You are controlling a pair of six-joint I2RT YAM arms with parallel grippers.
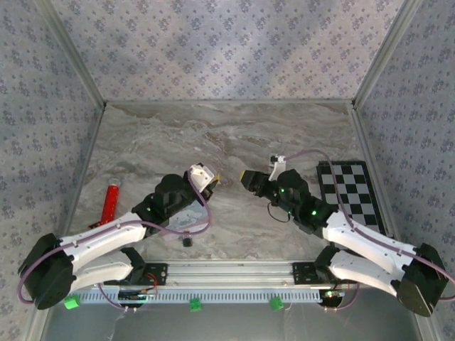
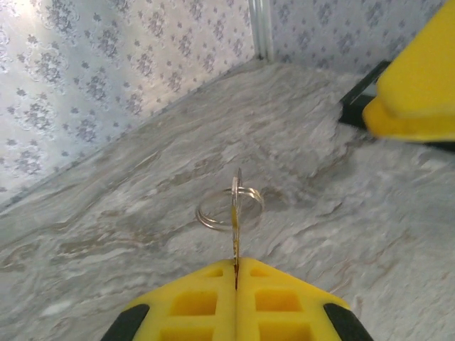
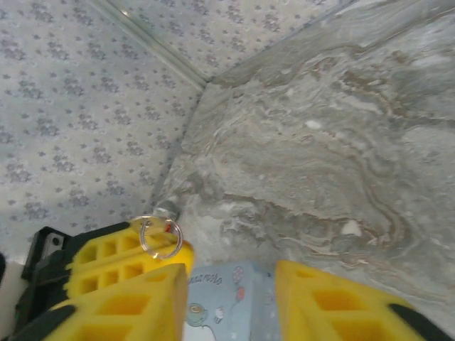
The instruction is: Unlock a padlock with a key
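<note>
My left gripper (image 1: pixel 211 183) (image 2: pixel 236 264) is shut on the key (image 2: pixel 236 227). The key's thin blade stands edge-on out of the yellow pads, and a split ring (image 2: pixel 229 206) hangs at its far end. My right gripper (image 1: pixel 245 179) (image 3: pixel 231 273) faces it a short way to the right, its fingers apart and holding nothing. The same ring (image 3: pixel 160 238) hangs in front of the left fingers (image 3: pixel 114 256) in the right wrist view. The padlock (image 1: pixel 186 240), a tiny dark block, lies on the table near the front, below the left arm's cable.
A pale-blue cartoon tin (image 3: pixel 227 305) shows low between my right fingers. A red tube (image 1: pixel 111 202) with a clear cap lies at the left. A black-and-white checkerboard (image 1: pixel 352 192) lies at the right. Patterned walls close in three sides.
</note>
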